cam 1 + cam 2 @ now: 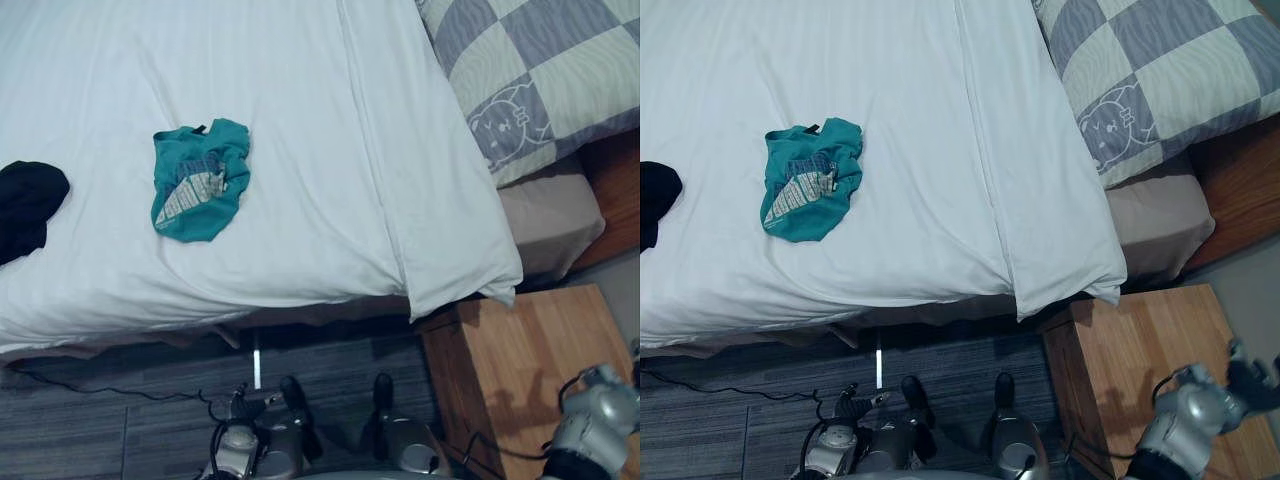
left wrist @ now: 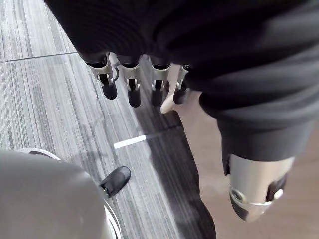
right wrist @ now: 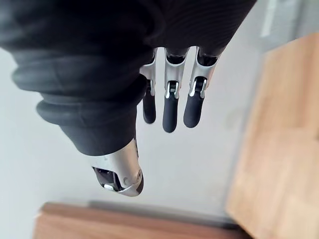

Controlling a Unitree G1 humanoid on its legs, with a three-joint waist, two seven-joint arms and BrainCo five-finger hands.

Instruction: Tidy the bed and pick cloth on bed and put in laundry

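Where bed (image 1: 330,120) spreads, teal cloth (image 1: 200,180) lies — crumpled.

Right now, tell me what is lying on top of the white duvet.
A crumpled teal T-shirt lies on the white duvet, and a black garment lies near its left side, partly out of view. Whatever is beneath either garment is covered.
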